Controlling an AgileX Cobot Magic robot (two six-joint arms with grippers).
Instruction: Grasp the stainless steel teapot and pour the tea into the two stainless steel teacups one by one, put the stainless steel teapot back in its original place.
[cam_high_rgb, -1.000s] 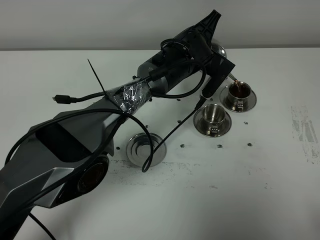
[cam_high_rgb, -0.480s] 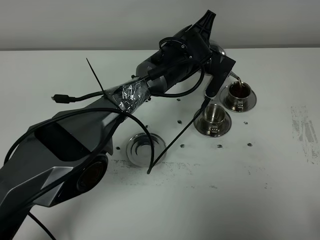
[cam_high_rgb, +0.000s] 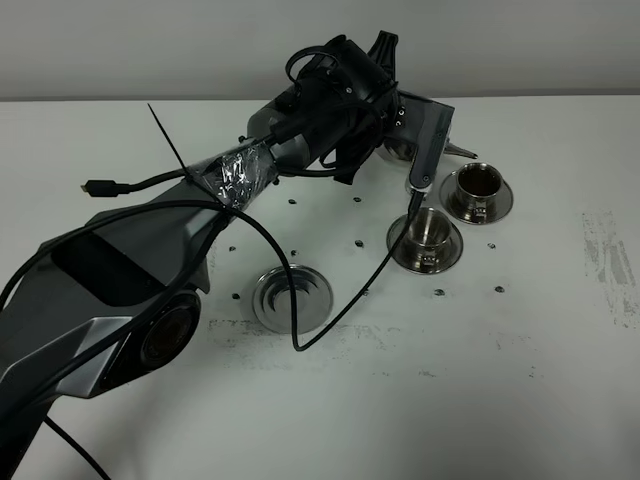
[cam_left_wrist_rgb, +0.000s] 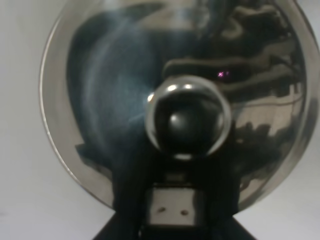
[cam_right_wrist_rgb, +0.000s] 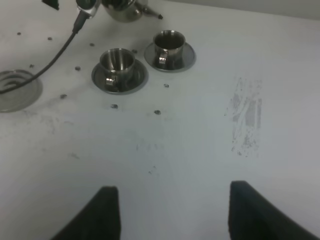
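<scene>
Right gripper (cam_right_wrist_rgb: 175, 215): parked over bare white table (cam_right_wrist_rgb: 200, 150) at the near right. Jaws spread wide, nothing between them.

Flat round ringed steel disc (cam_high_rgb: 291, 298), near centre-left: nothing on it. That's the return spot. A black cable (cam_high_rgb: 350, 300) off the left arm droops across it in view.

Near small steel teacup (cam_high_rgb: 425, 232) on its round steel saucer (cam_high_rgb: 445, 258), right of the disc: the inside reads as bright bare metal in both views. I judge it empty.

Far small steel teacup (cam_high_rgb: 480, 182), just beyond and right of the near one, on its own saucer: the inside is darker and brownish. I judge it has tea in it; can't tell the level.

Shiny squat stainless steel teapot (cam_right_wrist_rgb: 125, 10): far side, just left of the far cup. The left arm hides most of it in the high view. Only the thin spout (cam_high_rgb: 462, 152) pokes out to the right, and it's not over either rim. No stream visible; looks roughly level.

Left gripper (cam_left_wrist_rgb: 170, 210): clamped tight. Its wrist view is filled by the domed lid (cam_left_wrist_rgb: 100, 100) and knob (cam_left_wrist_rgb: 187, 117). So I read it as holding the pot by the handle side, though the contact itself is hidden.

Progress, my read:
- Done: grasp, and one pour into the far cup.
- Left: bring the spout over the near cup and tip.
- Then: set the pot down on the disc and release.
</scene>
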